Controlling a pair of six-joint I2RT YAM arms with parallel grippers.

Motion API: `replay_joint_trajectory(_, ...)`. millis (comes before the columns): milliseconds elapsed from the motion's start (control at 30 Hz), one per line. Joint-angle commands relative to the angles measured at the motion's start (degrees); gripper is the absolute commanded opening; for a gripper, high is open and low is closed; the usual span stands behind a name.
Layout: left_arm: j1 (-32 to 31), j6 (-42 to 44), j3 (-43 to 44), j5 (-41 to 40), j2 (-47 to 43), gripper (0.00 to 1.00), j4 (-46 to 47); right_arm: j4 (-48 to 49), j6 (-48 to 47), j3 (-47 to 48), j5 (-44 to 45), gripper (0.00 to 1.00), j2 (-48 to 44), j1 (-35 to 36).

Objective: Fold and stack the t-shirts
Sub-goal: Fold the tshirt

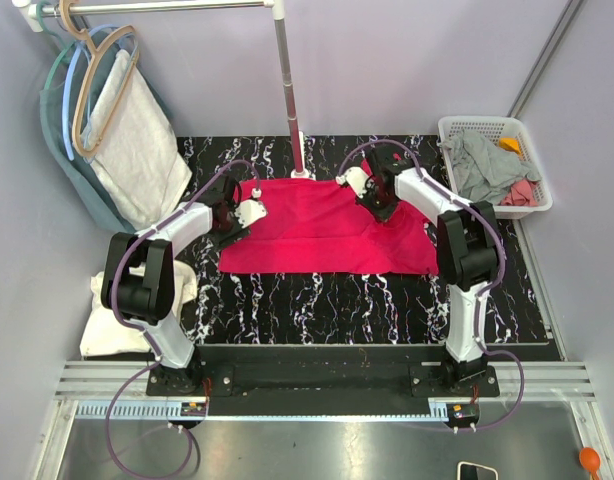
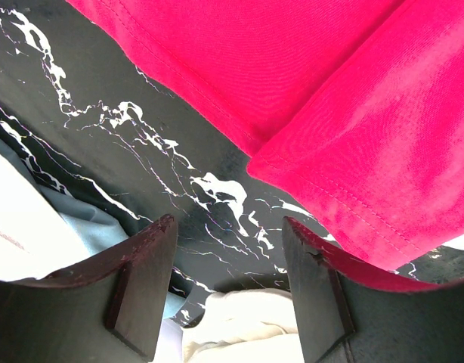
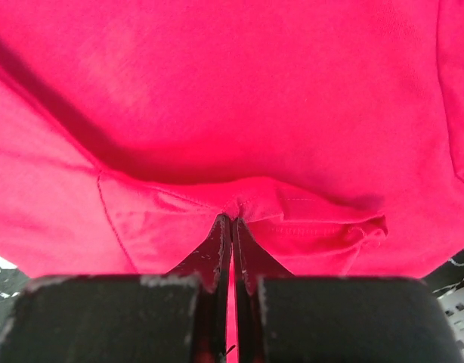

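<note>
Reaching in from both sides, the two arms bend low over the black marbled table [image 1: 337, 300]; the right gripper [image 3: 232, 221] is pinched together on a raised fold of the red t-shirt [image 1: 317, 235]; the left gripper [image 2: 228, 227] hovers, jaws apart, at its left hem; the shirt lies spread mid-table, smooth but creased; a white basket [image 1: 482, 121] of grey and pink garments stands far right.

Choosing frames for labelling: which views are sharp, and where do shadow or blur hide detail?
Top external: evenly lit, sharp, red t-shirt saturated. Left wrist: marbled table crisp, left claw dark and soft. Right wrist: shadow band crosses the red t-shirt; right claw blurred near the lens.
</note>
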Motion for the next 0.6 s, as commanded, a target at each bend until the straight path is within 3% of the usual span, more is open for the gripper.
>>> replay_joint_trajectory(0, -0.1, 0.3, -0.2, -0.9, 0.1, 0.62, 2.0, -1.5, -1.7, 4.7, 2.9, 0.0, 3.4, 1.0)
replay_joint_trajectory(567, -0.1, 0.5, -0.4, -0.6, 0.6, 0.62, 2.8, -3.6, -2.6, 13.5, 7.3, 0.04, 11.3, 4.8)
